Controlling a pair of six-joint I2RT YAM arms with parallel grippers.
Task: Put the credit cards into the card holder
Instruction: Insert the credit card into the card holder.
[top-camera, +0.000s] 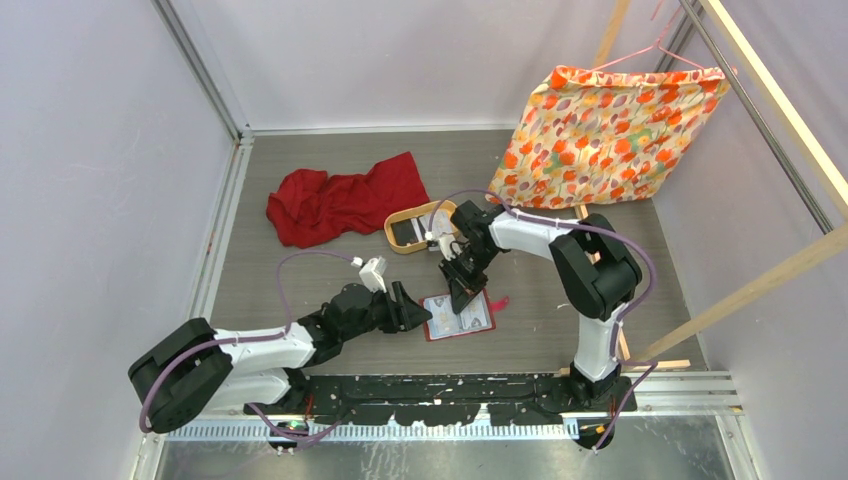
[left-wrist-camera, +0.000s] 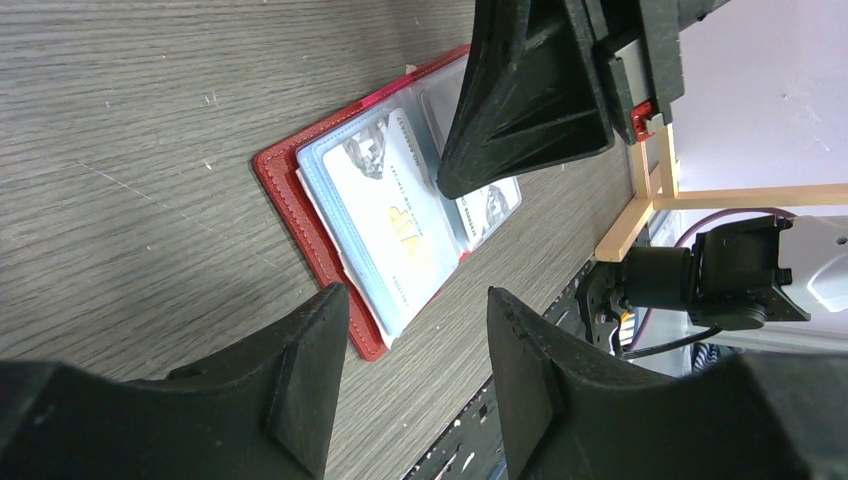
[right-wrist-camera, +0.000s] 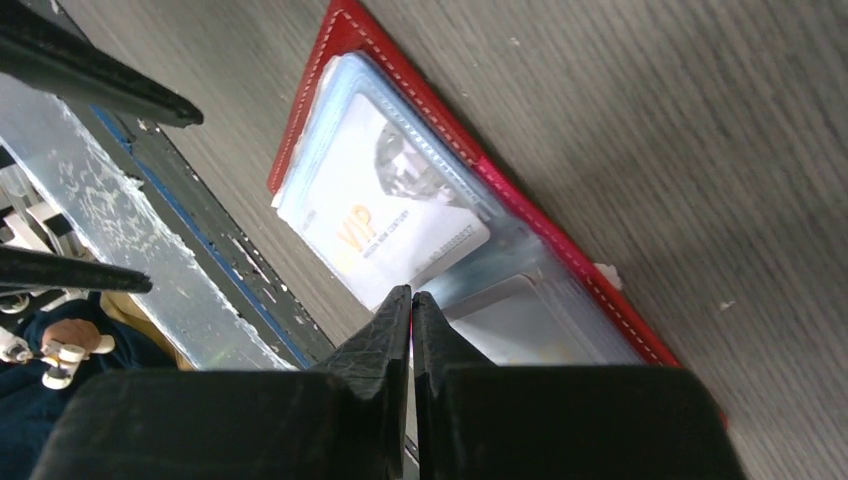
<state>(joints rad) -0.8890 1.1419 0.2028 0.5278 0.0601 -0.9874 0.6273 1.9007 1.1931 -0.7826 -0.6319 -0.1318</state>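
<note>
Right pincer (right-wrist-camera: 411, 298) pointing down, tips together over card holder (right-wrist-camera: 348, 30)

Grey wood-grain table (top-camera: 320, 150), pale lilac walls (top-camera: 100, 150)

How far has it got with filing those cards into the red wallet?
Done: a VIP card sits in a clear pocket of the open card holder. In hand: the right gripper, shut, points at the pockets; the left gripper hovers open beside it. Left: any cards in the wooden tray are too small to make out.
</note>
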